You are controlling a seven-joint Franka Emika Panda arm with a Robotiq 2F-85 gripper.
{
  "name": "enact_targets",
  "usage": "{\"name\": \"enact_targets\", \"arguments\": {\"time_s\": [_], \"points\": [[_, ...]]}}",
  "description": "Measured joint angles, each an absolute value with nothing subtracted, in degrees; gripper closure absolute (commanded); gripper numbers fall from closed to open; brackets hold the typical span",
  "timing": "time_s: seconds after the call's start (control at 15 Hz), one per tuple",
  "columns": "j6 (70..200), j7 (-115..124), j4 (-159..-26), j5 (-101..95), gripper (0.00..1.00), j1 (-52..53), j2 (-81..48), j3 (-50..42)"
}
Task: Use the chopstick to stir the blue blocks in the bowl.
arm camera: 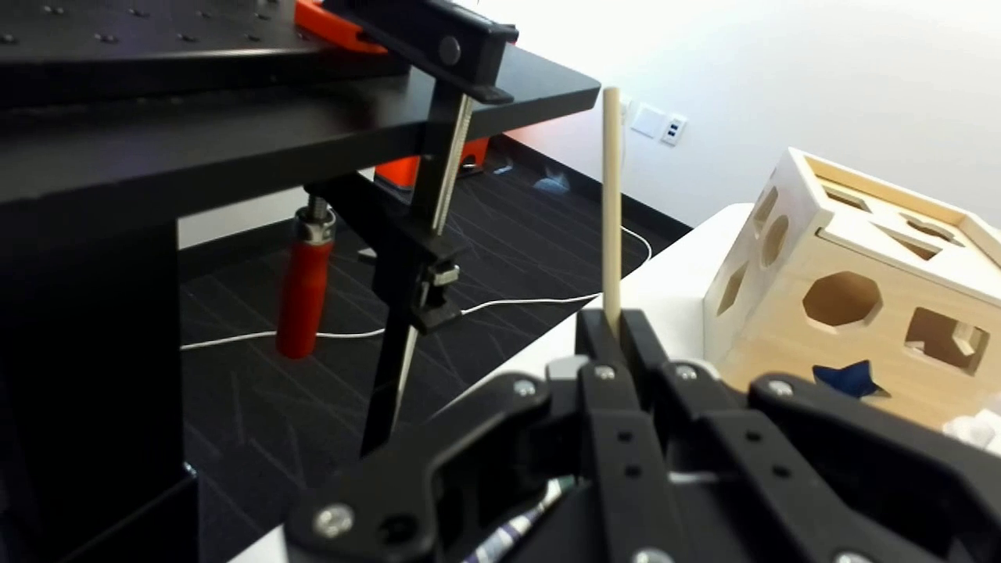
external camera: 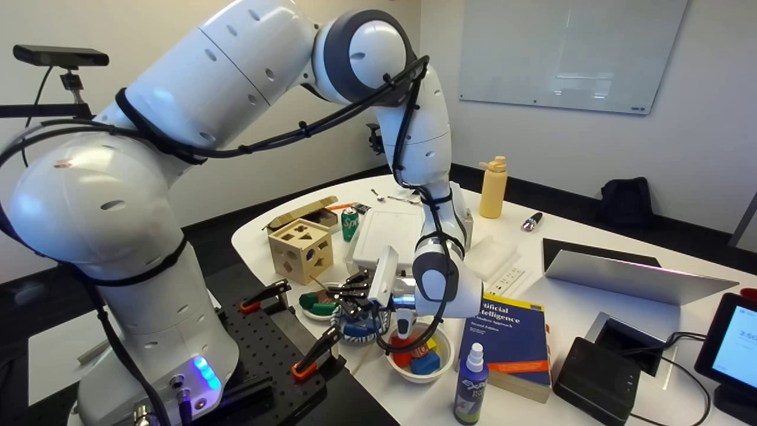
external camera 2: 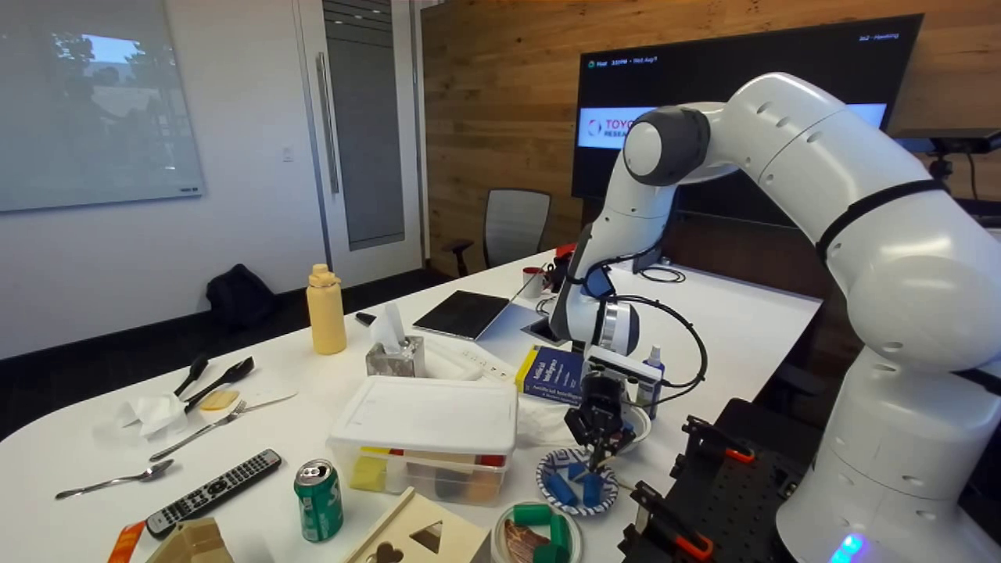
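White tabletop point(external camera 2: 751, 313); behind it, in an exterior view, a wood-panelled wall point(external camera 2: 500, 102) and a dark-framed screen point(external camera 2: 704, 70).

Jaws: closed to the thickness of one pale chopstick point(arm camera: 611, 195), which they grip; one end projects upward in the wrist view; whether it touches the blue blocks point(external camera 2: 592, 491) cannot be told.

Patterned bowl point(external camera 2: 579, 509), just below the jaws in both exterior views: holds the blue blocks, several.

White dish point(external camera 2: 578, 539), just beside the patterned bowl: green blocks point(external camera 2: 532, 514), one brown piece point(external camera 2: 524, 543).

White bowl point(external camera: 408, 377), on the opposite side of the patterned bowl: coloured blocks point(external camera: 426, 362); a black cable point(external camera: 442, 310) hangs across it in an exterior view.

Clamps point(external camera: 322, 349), two, black and orange, on the edge of the black mounting plate point(external camera: 254, 337); one stands near the patterned bowl.

Lidded plastic box point(external camera 2: 430, 414), near the patterned bowl; wooden box point(external camera: 298, 260) with shaped holes, near the white dish.

Textbook point(external camera: 511, 337), cover up, and spray bottle point(external camera: 471, 384), upright, both beside the white bowl.

Farther out: green can point(external camera 2: 319, 504), upright; remote control point(external camera 2: 215, 491); tissue box point(external camera 2: 396, 360); yellow bottle point(external camera 2: 325, 313); laptop point(external camera: 633, 278).
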State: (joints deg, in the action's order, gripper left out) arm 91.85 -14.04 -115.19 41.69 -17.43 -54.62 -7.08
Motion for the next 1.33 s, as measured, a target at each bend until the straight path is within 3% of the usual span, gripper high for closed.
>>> {"name": "enact_targets", "arguments": {"time_s": [0.73,1.33], "points": [[87.44,-14.43,-115.13,40.9,0.98,-16.97,-54.87,-4.66],[95.11,-14.56,-115.06,40.99,0.98,-16.64,-53.84,-5.87]]}}
